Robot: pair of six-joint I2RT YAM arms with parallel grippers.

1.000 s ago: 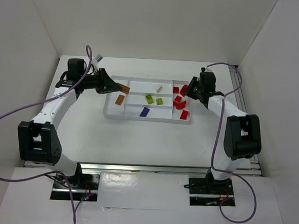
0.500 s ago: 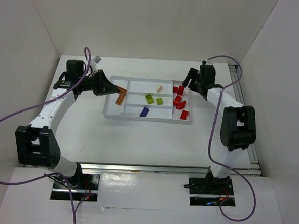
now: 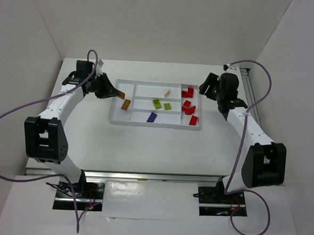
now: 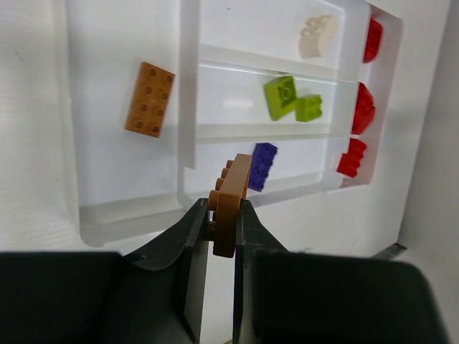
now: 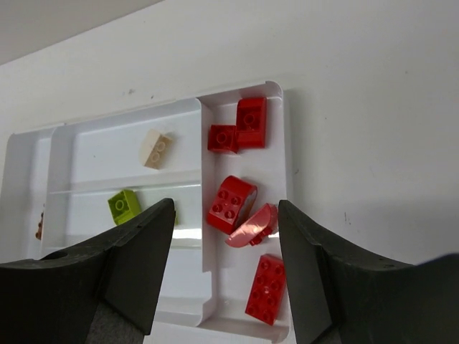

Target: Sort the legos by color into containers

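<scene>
Orange-brown studded plastic brick (image 4: 231, 193), clamped in left pincer (image 4: 222, 215), is judged due for release into white plastic tray section (image 4: 107, 165) just ahead; right pincer (image 5: 226, 215) is spread wide, empty.

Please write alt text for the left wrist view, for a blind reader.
The left gripper is shut on an orange-brown lego, held on edge before a white divided tray. In the tray: a second orange-brown lego in one end section, cream, lime green and purple legos in the middle slots, red legos at the other end.
</scene>
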